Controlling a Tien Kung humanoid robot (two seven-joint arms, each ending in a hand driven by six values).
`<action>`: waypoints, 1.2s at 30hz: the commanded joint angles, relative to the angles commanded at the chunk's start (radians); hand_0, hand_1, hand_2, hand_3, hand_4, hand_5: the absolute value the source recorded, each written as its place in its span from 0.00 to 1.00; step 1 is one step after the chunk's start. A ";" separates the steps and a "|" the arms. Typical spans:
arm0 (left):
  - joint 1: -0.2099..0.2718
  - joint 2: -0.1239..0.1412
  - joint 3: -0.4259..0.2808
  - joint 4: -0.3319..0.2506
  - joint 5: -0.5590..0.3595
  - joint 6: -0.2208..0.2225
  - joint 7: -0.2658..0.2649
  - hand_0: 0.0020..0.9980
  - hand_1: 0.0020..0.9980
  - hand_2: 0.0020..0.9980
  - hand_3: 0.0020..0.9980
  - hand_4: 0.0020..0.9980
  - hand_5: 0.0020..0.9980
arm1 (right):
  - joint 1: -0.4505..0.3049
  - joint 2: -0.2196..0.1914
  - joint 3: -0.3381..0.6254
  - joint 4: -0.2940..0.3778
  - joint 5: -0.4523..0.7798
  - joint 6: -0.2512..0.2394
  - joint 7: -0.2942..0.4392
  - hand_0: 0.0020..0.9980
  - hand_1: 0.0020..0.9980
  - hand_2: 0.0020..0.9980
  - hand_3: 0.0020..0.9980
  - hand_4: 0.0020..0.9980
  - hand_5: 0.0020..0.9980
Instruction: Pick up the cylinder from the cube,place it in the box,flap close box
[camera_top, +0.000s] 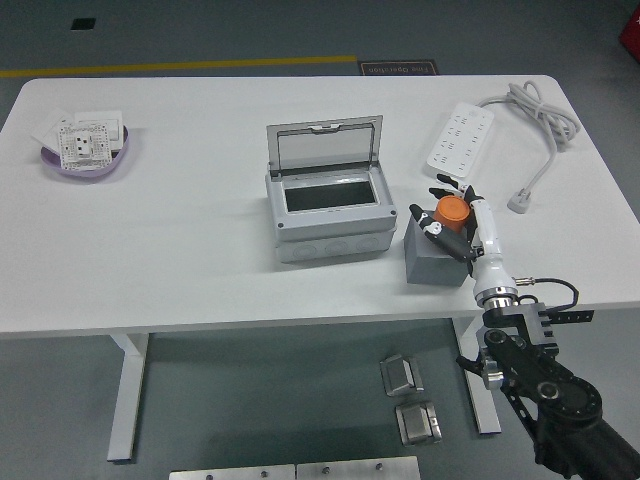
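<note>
Reaching in from the lower right corner: black right arm (545, 385) with white forearm, hand (452, 222) at the orange cylinder (451, 210). Fingers (441, 231) open around the cylinder, not yet grasping it. Cylinder short, round, bright orange, upright on top of the grey cube (432, 262), near the counter's front edge. Just left of the cube, close but apart: grey box (328, 222), lid (325, 146) flipped up at the back, inside dark. Behind the cube, white power strip (461, 139) with cable (540, 125) curling to the right. Far left on the white counter (180, 240), purple bowl (88, 160) with white sockets (86, 138) in it. Below, grey floor, yellow line (180, 68) at the far side, metal plates (410, 400) under the counter.
</note>
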 joint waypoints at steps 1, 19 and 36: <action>0.000 0.000 0.000 0.000 0.000 0.000 0.000 0.69 0.66 0.57 0.60 0.49 0.01 | 0.000 0.000 0.000 0.000 0.001 0.000 0.000 0.76 0.75 0.68 0.74 0.85 0.23; 0.001 0.000 0.008 0.000 -0.008 0.001 0.000 0.69 0.66 0.58 0.60 0.50 0.00 | -0.002 0.001 -0.001 0.009 -0.027 -0.030 -0.024 0.74 0.71 0.61 0.65 0.13 0.03; 0.000 -0.003 0.015 0.000 -0.017 0.003 0.001 0.69 0.66 0.58 0.60 0.50 0.01 | 0.014 -0.008 -0.008 0.040 -0.108 -0.069 -0.057 0.76 0.58 0.49 0.34 0.07 0.00</action>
